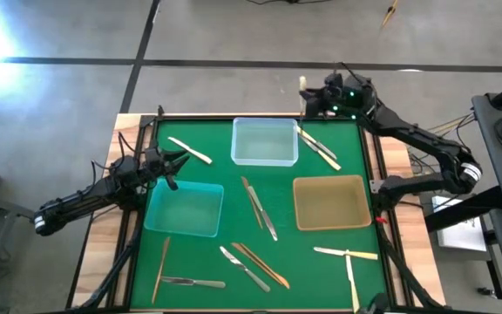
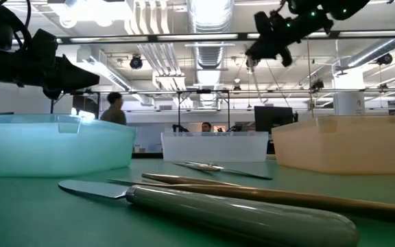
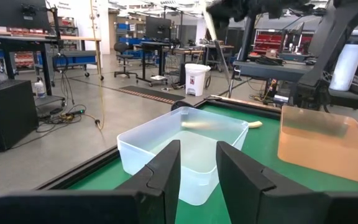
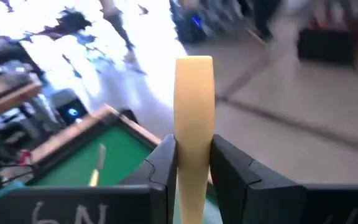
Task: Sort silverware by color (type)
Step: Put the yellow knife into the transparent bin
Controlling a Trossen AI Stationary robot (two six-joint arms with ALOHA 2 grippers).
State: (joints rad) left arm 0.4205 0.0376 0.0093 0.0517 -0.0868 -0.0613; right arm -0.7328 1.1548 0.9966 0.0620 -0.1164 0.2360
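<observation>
Above the clear tray [image 1: 265, 141], at its far right corner, my right fingers [image 4: 193, 163] are clamped on a cream utensil [image 4: 194, 124], lifted off the desk [image 1: 234, 231]. My left fingers [image 1: 174, 162] wait parted and empty, left of that tray. All three trays look empty, so I judge the sort barely begun: the other silverware [image 1: 258, 208] lies loose on the desk, mostly nearer me than the clear tray, some beside it.
</observation>
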